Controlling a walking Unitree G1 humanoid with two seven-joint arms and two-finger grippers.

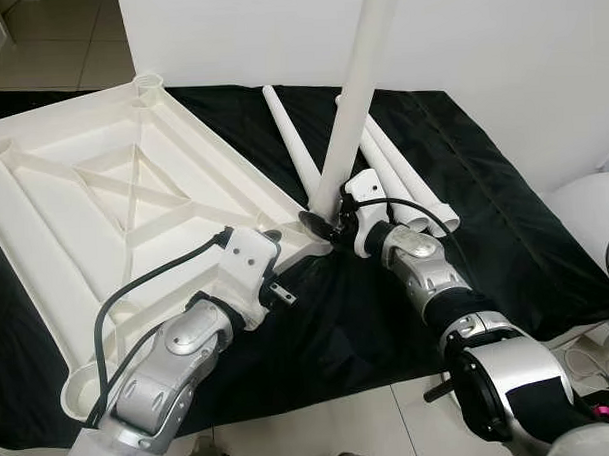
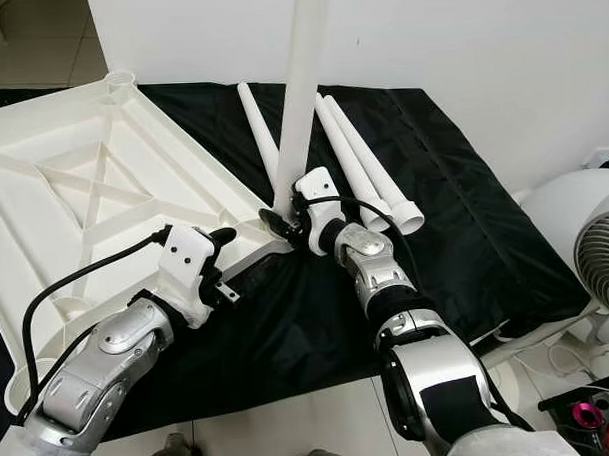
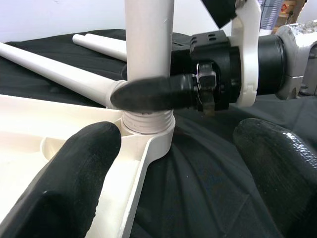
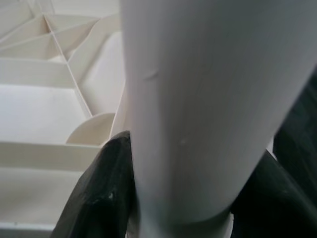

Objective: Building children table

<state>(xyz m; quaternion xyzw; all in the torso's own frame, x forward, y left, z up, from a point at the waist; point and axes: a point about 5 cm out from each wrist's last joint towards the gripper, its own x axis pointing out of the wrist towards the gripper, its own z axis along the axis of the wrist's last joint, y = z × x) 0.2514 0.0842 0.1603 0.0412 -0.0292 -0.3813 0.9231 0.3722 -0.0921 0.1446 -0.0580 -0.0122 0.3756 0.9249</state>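
**At the corner socket: we hold the leg upright**

Around the upright leg (image 1: 355, 96) our right claw (image 1: 322, 224) pinches just above its threaded foot, long axis vertical over the upturned tabletop's (image 1: 104, 205) near corner socket (image 3: 148, 136). Our left claw (image 3: 163, 173) hovers spread beside that corner, nearer the tabletop. Spare legs (image 2: 368, 171) lie behind on the black cloth (image 1: 484, 212). From the left wrist we see threads still exposed; the head views hide them.
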